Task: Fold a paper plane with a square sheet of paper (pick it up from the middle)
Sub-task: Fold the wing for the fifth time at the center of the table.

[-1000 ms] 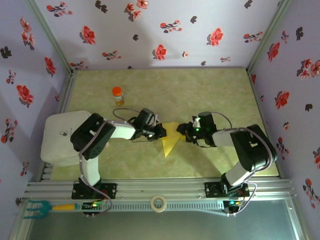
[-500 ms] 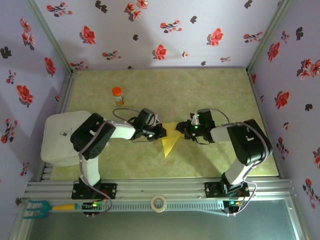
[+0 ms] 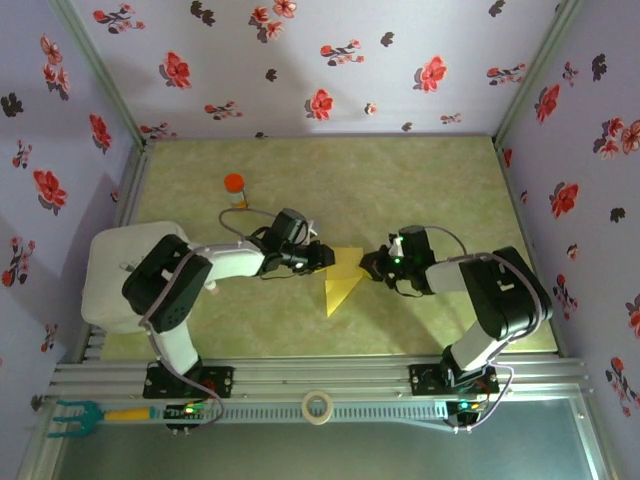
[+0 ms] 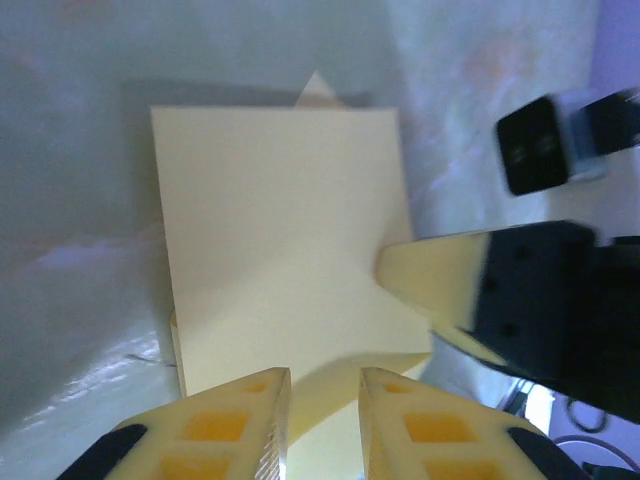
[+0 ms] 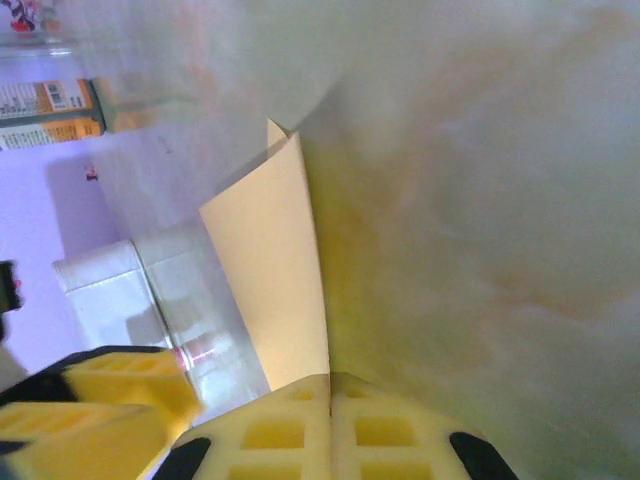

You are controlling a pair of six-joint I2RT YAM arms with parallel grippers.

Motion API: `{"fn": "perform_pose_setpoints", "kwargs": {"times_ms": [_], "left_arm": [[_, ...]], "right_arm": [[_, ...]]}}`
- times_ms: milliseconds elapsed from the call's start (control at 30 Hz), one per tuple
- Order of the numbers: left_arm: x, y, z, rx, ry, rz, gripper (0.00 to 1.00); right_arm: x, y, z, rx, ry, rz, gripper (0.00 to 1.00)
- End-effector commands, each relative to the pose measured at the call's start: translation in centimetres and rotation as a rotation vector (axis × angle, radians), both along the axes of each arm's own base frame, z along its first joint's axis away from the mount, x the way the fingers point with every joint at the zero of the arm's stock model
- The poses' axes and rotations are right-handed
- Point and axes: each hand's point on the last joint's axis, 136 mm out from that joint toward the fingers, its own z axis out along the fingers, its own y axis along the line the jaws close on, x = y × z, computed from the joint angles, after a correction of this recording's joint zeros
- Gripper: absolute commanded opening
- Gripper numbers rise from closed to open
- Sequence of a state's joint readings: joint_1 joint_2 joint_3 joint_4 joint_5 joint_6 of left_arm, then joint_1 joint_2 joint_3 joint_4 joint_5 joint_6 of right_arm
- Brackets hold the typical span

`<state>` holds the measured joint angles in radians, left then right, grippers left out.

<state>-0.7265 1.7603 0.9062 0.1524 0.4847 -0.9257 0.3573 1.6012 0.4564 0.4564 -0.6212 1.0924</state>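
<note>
So the folded yellow paper (image 3: pixel 340 280) is sitting about mid-table (image 3: pixel 420 180), right between the two arms. It's a narrow pointed wedge: the long axis runs roughly far-to-near in the top view, the sharp tip aims at the near edge and leans a touch to the left, and the wide end faces the back wall. The right gripper (image 3: pixel 368 266) has its pads squeezed fully together on the paper's right-hand edge, and from its wrist cam that side of the sheet stands up off the surface at a tilt. The left gripper (image 3: pixel 324 258) is on the opposite edge with its fingers (image 4: pixel 240 420) a little apart. The paper's edge runs into the gap, but for something that thin it doesn't look clamped. Container-wise, there's a small orange-capped bottle (image 3: pixel 234 188) upright and well off to the far left of the paper, and I can't make out its contents. A white box (image 3: pixel 105 285) sits at the table's left edge, and I can't tell what's inside.
</note>
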Motion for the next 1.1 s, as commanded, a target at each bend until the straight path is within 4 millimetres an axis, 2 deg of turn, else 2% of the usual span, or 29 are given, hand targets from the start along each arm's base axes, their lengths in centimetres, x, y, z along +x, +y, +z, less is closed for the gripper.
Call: {"fn": "perform_pose_setpoints", "kwargs": {"times_ms": [0,133,367,700,933,1067], "left_arm": [[0.1,-0.2,1.9,-0.013,-0.028,0.012,0.24],[-0.6,-1.1,1.8,-0.025,-0.011,-0.011,0.21],[-1.1,-2.0,-1.0,0.005,0.048,-0.011,0.14],[-2.2,-1.0,-5.0,0.103,0.115,-0.015,0.06],[-2.9,-0.5,-6.5,0.136,0.133,-0.024,0.05],[-2.9,-0.4,-6.6,0.139,0.133,-0.027,0.04]], "right_arm": [[1.0,-0.7,0.8,0.010,-0.002,-0.156,0.03],[0.0,-1.0,0.4,-0.057,0.015,-0.186,0.03],[-1.0,-1.3,0.2,-0.075,0.033,-0.204,0.04],[-1.5,-0.7,0.6,-0.063,-0.002,-0.137,0.11],[-1.4,-0.8,0.9,-0.063,-0.041,-0.049,0.18],[-1.1,-0.6,1.5,-0.046,-0.072,-0.001,0.20]]}}
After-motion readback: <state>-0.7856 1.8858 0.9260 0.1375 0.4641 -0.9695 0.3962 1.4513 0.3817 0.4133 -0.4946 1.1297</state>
